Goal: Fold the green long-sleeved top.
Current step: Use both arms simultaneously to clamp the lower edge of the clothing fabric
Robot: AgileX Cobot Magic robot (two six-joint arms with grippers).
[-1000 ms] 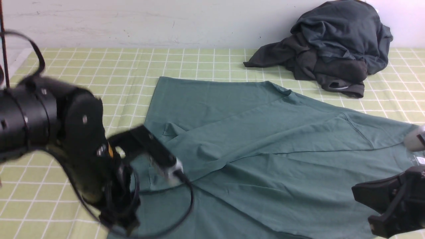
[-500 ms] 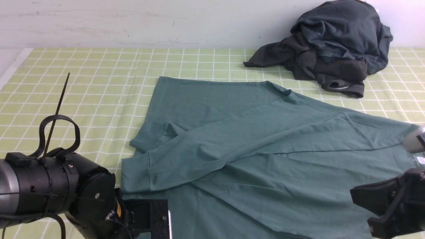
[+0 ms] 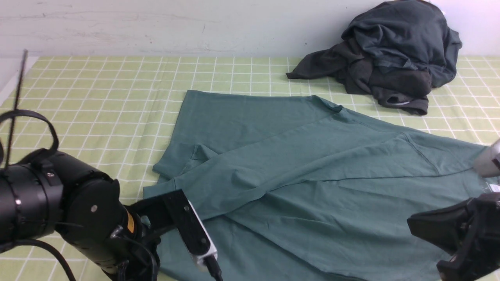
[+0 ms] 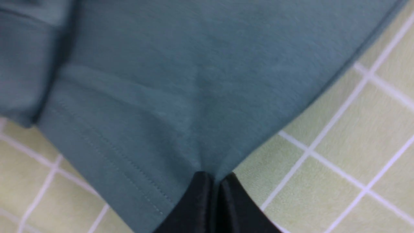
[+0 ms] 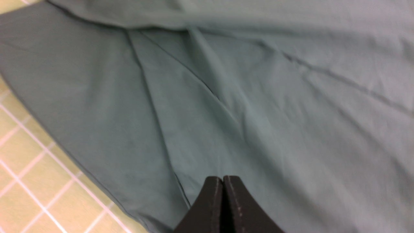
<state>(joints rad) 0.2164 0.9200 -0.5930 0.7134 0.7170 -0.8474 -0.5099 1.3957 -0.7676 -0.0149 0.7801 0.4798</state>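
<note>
The green long-sleeved top (image 3: pixel 312 175) lies spread on the checked cloth, one sleeve (image 3: pixel 234 175) folded slantwise across its body. My left arm (image 3: pixel 78 210) is low at the near left corner of the top. In the left wrist view the left gripper (image 4: pixel 216 177) is shut on the green long-sleeved top (image 4: pixel 181 81), pinching a corner beside the stitched hem (image 4: pixel 113 149). My right arm (image 3: pixel 461 234) hangs over the top's near right part. The right gripper (image 5: pixel 223 178) is shut above flat fabric (image 5: pixel 258 97), with nothing seen between its fingers.
A dark charcoal heap of garments (image 3: pixel 390 58) sits at the back right against the wall. The yellow-green checked cloth (image 3: pixel 97 97) covers the table, bare to the left of the top. A small whitish object (image 3: pixel 488 162) shows at the right edge.
The left gripper has closed on the top's near left corner. The left arm swung off the sleeve cuff, down to the front edge, then rose a little. The right arm barely moved.
</note>
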